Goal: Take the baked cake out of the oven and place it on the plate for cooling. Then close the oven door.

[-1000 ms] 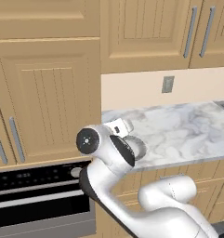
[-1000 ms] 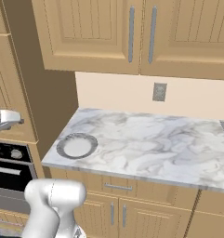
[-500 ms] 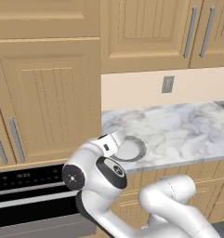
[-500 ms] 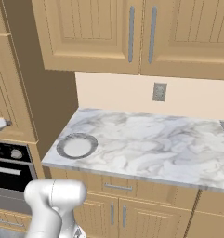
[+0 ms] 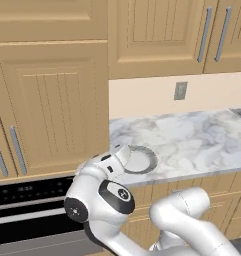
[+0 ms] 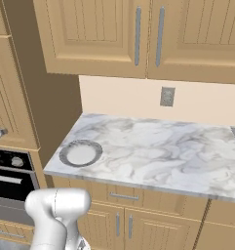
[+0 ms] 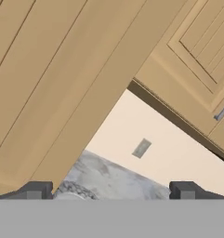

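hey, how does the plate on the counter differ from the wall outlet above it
The plate is round, while the wall outlet is a small upright rectangle. The plate lies flat on the marble counter near its left end, while the outlet sits upright on the beige backsplash, farther right. The plate has a grey rim around a white centre; the outlet is plain grey. Both share a greyish tone.

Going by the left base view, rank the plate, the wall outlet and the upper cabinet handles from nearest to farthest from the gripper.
1. The plate: on the counter's left end, right beside the open gripper.
2. The wall outlet: on the backsplash, up and to the right.
3. The upper cabinet handles: highest, at the far right.
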